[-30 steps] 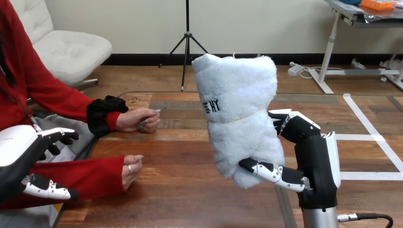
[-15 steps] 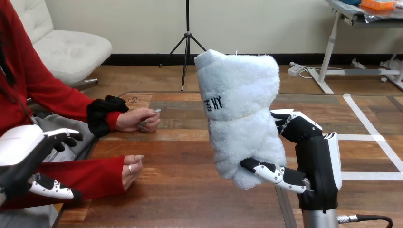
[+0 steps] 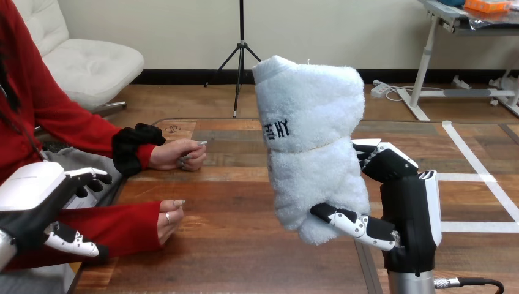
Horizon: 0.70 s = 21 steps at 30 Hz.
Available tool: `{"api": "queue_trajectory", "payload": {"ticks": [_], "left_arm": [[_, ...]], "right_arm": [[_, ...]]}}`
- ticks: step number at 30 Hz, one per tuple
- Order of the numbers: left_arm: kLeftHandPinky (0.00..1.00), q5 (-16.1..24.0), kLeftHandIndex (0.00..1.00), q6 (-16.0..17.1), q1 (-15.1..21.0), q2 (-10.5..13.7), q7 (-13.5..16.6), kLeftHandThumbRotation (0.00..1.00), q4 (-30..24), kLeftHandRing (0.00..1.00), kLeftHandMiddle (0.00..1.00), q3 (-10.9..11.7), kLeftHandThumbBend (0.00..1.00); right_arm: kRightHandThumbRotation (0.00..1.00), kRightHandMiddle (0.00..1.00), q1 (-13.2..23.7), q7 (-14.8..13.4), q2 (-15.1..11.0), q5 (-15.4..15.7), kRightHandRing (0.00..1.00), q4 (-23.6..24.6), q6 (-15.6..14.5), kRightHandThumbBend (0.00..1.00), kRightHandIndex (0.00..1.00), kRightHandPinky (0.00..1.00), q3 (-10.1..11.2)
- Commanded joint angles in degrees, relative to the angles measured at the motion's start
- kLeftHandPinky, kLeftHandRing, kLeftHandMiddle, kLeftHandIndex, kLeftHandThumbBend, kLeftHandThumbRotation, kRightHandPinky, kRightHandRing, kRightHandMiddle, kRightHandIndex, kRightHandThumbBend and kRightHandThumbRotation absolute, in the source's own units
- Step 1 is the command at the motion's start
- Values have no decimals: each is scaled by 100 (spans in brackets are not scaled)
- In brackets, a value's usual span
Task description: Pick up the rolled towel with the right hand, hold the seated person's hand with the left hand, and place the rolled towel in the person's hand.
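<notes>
First step done, by the look of it. Fluffy white rolled towel (image 3: 312,141) upright and well clear of the brown wooden desk (image 3: 245,257), clamped in the black-and-white right hand (image 3: 409,205): thumb across the lower end, fingers curled round the far side. Near the middle of the view, well apart from the person.

Second step not yet done. Black-and-white left hand (image 3: 33,202) low at the view's left, over the person's red-sleeved forearm, fingers and thumb apart and relaxed, closed on nothing. Touching the sleeve or merely above it: cannot tell. Person's nearer hand (image 3: 169,218) resting on the desk, loosely curled, near the left hand but not held. Person's farther hand (image 3: 180,154) also resting on the desk, loosely closed.

Left to do, as a judgement: reaching forward with the left hand and taking hold of one of those hands, most likely the nearer; getting its palm opened upward; carrying the towel across to the left; lowering it into the palm; letting go. Roughly a third of the way along.
</notes>
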State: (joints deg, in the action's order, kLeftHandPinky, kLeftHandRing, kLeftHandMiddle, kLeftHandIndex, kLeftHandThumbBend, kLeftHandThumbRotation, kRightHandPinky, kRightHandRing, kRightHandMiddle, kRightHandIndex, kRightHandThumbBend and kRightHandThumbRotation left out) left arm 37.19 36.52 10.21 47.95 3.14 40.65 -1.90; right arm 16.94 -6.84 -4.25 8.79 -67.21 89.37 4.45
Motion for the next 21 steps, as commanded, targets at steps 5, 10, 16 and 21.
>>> {"api": "queue_trajectory", "payload": {"ticks": [5,10,16,21], "left_arm": [[70,174,81,-237,597,25,57,27,-8,74,78,-346,100],[70,303,81,-499,678,-38,-16,27,-63,74,78,-513,100],[69,393,81,-592,775,-113,104,26,-53,73,78,-702,100],[66,451,80,-686,827,-169,149,24,-62,71,76,-820,100]], "right_arm": [[19,50,199,60,98,-173,33,390,176,76,55,27,81],[18,50,197,77,123,-212,33,423,178,77,55,27,54],[18,49,197,111,153,-252,33,461,172,77,54,27,45],[18,49,195,162,166,-323,33,488,185,77,55,27,2]]}}
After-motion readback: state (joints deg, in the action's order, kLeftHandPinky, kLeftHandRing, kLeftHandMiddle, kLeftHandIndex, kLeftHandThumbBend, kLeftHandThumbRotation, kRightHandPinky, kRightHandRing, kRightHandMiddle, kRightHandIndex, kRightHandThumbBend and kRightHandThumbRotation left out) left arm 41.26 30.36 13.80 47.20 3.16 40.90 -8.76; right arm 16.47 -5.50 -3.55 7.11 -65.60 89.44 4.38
